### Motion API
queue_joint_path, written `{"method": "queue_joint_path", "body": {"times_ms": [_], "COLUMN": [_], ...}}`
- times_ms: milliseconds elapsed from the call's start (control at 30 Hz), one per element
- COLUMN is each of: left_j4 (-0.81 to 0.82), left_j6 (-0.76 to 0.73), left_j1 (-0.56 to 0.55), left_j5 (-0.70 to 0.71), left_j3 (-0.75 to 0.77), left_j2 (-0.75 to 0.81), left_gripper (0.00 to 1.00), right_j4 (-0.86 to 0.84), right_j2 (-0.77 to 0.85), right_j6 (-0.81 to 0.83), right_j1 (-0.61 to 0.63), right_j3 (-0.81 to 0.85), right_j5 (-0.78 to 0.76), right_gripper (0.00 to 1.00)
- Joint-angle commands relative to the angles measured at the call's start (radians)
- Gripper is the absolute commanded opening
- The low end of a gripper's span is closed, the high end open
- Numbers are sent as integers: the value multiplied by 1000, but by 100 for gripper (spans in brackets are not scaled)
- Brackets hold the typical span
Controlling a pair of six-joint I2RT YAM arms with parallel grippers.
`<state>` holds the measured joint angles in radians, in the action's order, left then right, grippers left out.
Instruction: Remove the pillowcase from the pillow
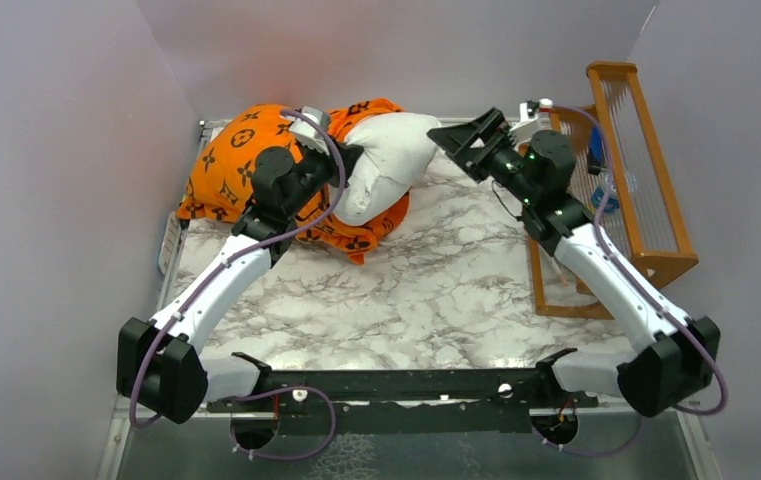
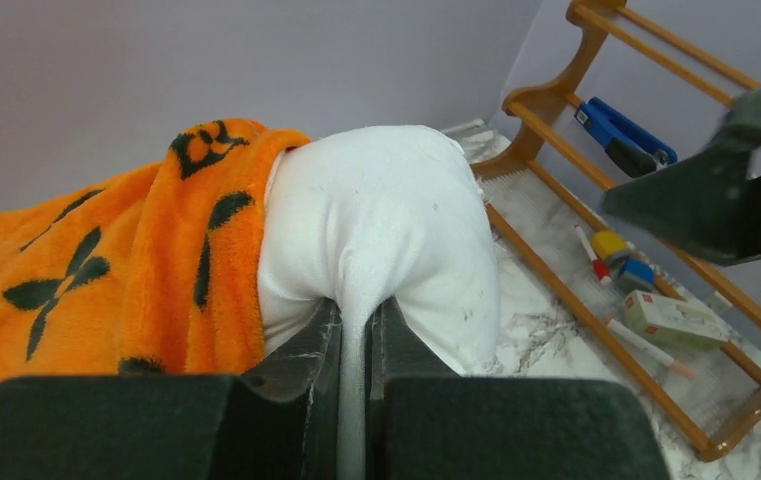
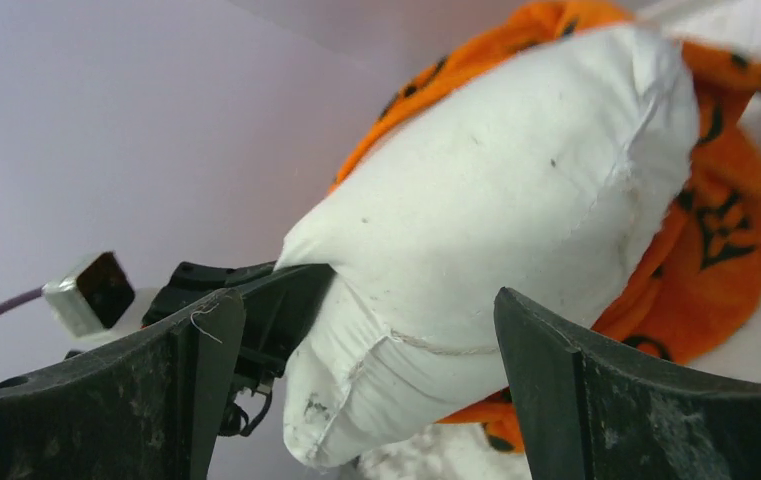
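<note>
The white pillow (image 1: 396, 160) sticks halfway out of the orange pillowcase (image 1: 236, 165) at the back left of the table. My left gripper (image 1: 343, 165) is shut on a pinched fold of the pillow's bare end. In the left wrist view the gripper (image 2: 354, 335) has white fabric running down between its closed jaws, with the pillow (image 2: 386, 210) bulging above and the pillowcase (image 2: 106, 260) to the left. My right gripper (image 1: 453, 135) is open just right of the pillow's end. In the right wrist view it (image 3: 361, 300) faces the pillow (image 3: 496, 190), with the pillowcase (image 3: 726, 220) behind.
A wooden rack (image 1: 646, 170) stands along the right edge and holds a blue stapler (image 2: 621, 135), markers and a small box (image 2: 671, 318). Grey walls close in the back and sides. The marble tabletop (image 1: 416, 290) lies in front of the pillow.
</note>
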<state>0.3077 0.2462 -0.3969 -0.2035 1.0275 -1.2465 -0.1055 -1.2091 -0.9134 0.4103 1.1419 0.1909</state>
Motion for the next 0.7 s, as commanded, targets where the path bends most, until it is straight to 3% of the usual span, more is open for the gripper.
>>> {"method": "queue_joint_path", "body": {"times_ms": [0, 267, 433, 667], "left_j4": [164, 213, 239, 243], "left_j6": [-74, -115, -107, -119], "left_j1": [-45, -86, -124, -202], "left_j5": [72, 130, 119, 135], "left_j3": [12, 7, 22, 34], "left_j2": [24, 4, -17, 12], "left_gripper": [0, 0, 0, 0], "right_j4": [-38, -47, -160, -135], "right_j2": [-116, -35, -81, -166], "right_j6": [-362, -635, -744, -769], "right_j1": [9, 50, 89, 161], "right_j3": [-35, -115, -171, -150], "right_j5": [181, 141, 146, 68], "right_gripper": [100, 100, 100, 100]}}
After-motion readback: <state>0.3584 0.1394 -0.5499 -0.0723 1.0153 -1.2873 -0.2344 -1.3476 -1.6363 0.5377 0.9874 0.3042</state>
